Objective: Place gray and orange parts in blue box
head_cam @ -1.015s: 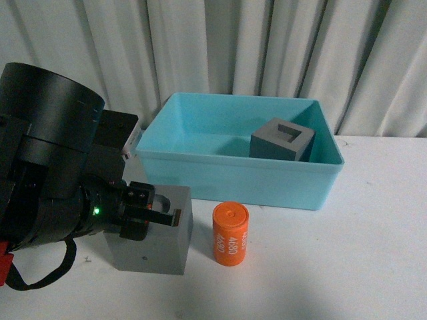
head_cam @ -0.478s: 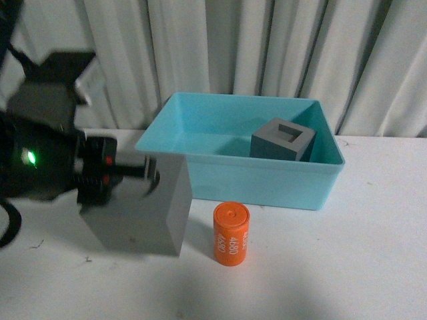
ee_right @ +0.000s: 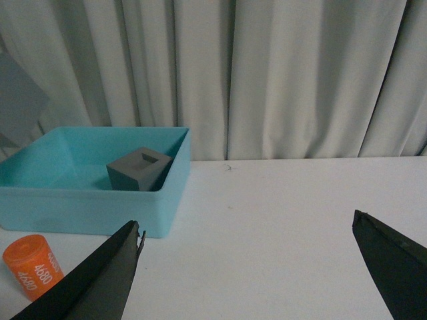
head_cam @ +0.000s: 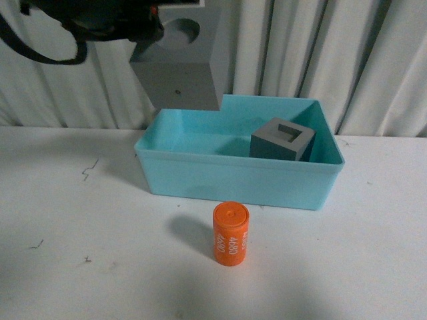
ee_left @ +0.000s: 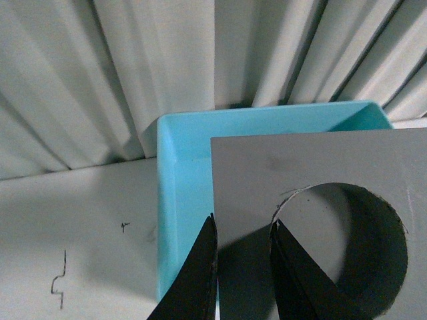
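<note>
Right gripper [ee_right: 247,230]: you're seeing it only in its own wrist view. The jaws are standing wide apart with nothing between them, hanging over the white bench [ee_right: 280,220].
Orange cylinder [head_cam: 231,234]: it's standing upright on the bench, nearest to you and about mid-width. White "4680" digits are running down its side. It's sitting just in front of the box's front wall, not touching it.
Scuff marks [head_cam: 89,168]: small dark squiggles are showing on the bench's left half, well apart from the cylinder.
Blue box [head_cam: 233,180]: it's sitting at the bench's back edge, roughly centred, with its top open and a long wall facing you.
Square-recess gray cube [head_cam: 282,140]: it's lying inside the box, in the right half toward the back right corner. The recess is facing up and the cube is turned at an angle to the walls.
Left gripper [ee_left: 243,223]: the jaws are clamping one wall of the round-recess cube. One finger [ee_left: 200,277] is pressing on the outer face and the other is reaching into the round hole.
Round-recess gray cube [head_cam: 180,57]: it's hanging in the air in the left gripper, clear of the bench and box. It's sitting over the box's back left corner and hiding that corner in the front view, with the hole facing up and toward you.
Curtain [head_cam: 333,53]: pale folds are hanging behind the bench's back edge.
</note>
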Robot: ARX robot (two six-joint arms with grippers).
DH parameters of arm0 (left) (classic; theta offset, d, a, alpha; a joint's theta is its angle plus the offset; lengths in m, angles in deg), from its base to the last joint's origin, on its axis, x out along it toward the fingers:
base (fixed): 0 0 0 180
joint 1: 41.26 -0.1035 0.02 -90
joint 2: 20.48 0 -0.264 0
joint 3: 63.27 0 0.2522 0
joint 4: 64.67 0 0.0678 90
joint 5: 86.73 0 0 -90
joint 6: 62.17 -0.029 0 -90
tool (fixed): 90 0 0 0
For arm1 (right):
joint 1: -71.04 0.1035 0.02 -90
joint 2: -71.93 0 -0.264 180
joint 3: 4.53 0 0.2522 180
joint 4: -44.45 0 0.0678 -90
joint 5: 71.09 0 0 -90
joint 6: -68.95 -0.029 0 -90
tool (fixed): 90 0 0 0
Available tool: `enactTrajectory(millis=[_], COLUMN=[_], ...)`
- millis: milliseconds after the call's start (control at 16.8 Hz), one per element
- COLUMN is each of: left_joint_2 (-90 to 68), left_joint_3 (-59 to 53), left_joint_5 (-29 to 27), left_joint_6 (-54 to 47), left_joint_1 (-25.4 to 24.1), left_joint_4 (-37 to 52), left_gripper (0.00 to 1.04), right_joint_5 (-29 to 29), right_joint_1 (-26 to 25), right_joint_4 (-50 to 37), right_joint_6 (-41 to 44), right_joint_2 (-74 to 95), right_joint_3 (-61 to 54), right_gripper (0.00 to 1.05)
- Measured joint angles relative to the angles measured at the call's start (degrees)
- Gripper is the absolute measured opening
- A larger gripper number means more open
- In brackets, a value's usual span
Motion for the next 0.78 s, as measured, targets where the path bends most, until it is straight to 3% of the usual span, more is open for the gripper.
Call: enactTrajectory(millis=[119,776], left_joint_2=[-11.5,-22.3], left_joint_3=[8.0,10.2], left_joint_5=[-0.7,-1.9], left_joint_6=[-3.9,-9.2], left_joint_1=[0.3,-2.2], left_joint_4=[0.9,3.5], left_gripper=[0.17,0.17], right_joint_5=[0.0,0.0], right_joint_1=[0.0,0.0], right_joint_4=[0.0,0.0], right_joint_6=[0.0,0.0], right_joint_2=[0.0,0.0], right_joint_3=[0.0,0.0], right_gripper=[0.98,0.98])
